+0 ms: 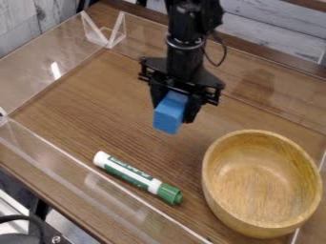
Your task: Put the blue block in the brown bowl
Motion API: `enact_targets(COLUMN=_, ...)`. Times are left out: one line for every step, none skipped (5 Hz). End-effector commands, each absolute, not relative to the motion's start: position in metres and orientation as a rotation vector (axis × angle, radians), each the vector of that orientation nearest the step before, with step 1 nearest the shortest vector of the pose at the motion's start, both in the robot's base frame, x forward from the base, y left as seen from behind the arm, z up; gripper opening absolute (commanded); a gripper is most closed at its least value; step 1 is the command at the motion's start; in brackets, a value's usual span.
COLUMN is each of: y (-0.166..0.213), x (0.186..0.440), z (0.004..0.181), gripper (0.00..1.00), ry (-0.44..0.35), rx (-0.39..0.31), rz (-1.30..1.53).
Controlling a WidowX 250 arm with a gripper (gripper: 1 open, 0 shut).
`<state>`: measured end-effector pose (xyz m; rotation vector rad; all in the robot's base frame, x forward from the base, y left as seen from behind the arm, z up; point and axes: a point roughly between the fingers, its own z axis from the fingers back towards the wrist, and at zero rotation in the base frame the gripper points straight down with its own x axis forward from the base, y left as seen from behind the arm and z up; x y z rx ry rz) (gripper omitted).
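The blue block [171, 114] hangs in the air above the wooden table, held between the fingers of my gripper [176, 103], which is shut on it and points straight down. The block's lower half sticks out below the black fingertips. The brown bowl [300, 172], wide and wooden with a thick rim, rests at the lower right of the view; nothing lies inside it. The block is up and to the left of the bowl's rim, apart from it.
A white-and-green marker pen [135, 177] lies on the table [90, 105] near the front edge, left of the bowl. Clear plastic walls [26, 143] edge the table on the left and front, and a clear stand [105, 33] is at the back left.
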<state>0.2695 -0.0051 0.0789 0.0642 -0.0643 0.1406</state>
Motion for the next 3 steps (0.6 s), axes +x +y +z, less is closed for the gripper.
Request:
enact_targets(y=-0.018, x=0.266, z=0.101, gripper=0.0, ry=-0.124, rx=0.045, rz=0.144)
enact_targets(y=-0.031, x=0.257, z=0.107, gripper=0.0, ry=-0.128, rx=0.033, rz=0.142)
enact_targets(y=-0.042, x=0.249, z=0.112, gripper=0.0, ry=-0.134, rx=0.018, rz=0.133)
